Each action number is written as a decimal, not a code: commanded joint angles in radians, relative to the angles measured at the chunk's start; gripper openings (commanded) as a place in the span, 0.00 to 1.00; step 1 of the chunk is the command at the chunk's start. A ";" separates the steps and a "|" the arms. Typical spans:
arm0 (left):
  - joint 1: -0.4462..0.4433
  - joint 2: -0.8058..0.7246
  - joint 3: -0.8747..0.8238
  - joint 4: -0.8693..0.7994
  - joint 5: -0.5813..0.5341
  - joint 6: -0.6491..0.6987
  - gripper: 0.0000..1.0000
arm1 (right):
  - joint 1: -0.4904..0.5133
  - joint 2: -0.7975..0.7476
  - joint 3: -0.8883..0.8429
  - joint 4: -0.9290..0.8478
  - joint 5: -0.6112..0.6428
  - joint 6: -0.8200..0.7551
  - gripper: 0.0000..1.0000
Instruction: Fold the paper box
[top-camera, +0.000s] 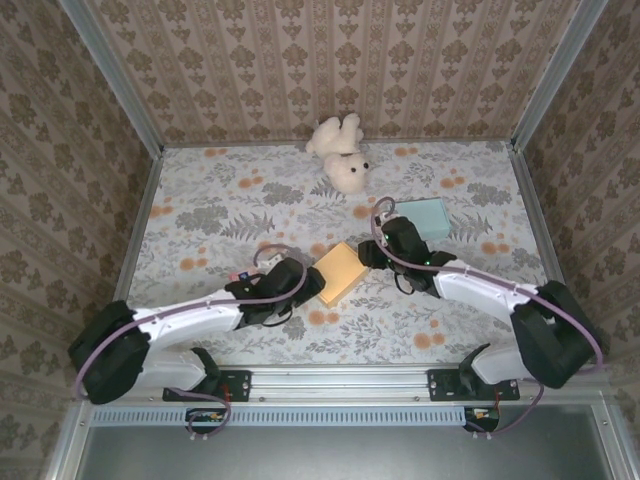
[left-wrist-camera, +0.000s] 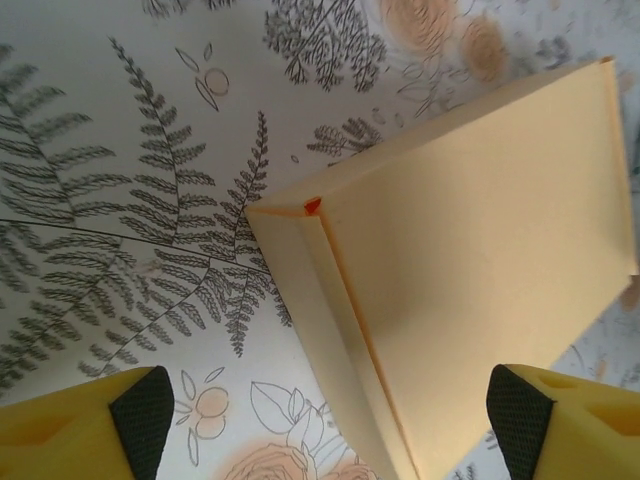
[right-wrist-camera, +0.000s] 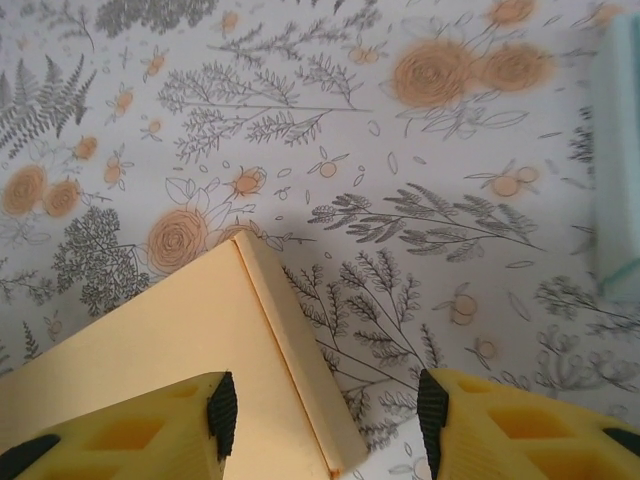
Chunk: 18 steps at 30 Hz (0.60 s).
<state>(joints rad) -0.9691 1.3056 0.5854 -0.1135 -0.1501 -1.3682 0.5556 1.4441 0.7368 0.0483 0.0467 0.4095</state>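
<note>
Floral cloth (top-camera: 220, 215) is covering the table, and the paper box (top-camera: 340, 272) is lying flat near its middle, between my two wrists. I am holding my left gripper (left-wrist-camera: 330, 430) spread wide and gripping nothing, with one edge of the box running between the pads. My right gripper (right-wrist-camera: 327, 418) is about half open over the opposite corner, one pad above the yellow face and the other above bare cloth. To fold well, I judge one side should be pinning the box flat while the other is lifting a flap squarely along its crease. Open room is lying to the left. The teal box (top-camera: 425, 215) is sitting just behind my right wrist and the teddy bear (top-camera: 340, 152) farther back, so I am favouring sweeps away from both.
</note>
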 joint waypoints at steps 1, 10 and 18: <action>-0.006 0.054 0.057 0.049 0.032 -0.031 0.84 | -0.023 0.072 0.049 0.001 -0.088 -0.029 0.55; 0.014 0.144 0.079 0.094 0.034 -0.027 0.77 | -0.059 0.193 0.088 0.034 -0.166 -0.040 0.55; 0.026 0.173 0.095 0.102 0.034 -0.011 0.73 | -0.060 0.207 0.061 0.094 -0.271 -0.036 0.55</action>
<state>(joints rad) -0.9497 1.4696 0.6472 -0.0170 -0.1127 -1.3773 0.4976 1.6459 0.7994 0.1093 -0.1562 0.3878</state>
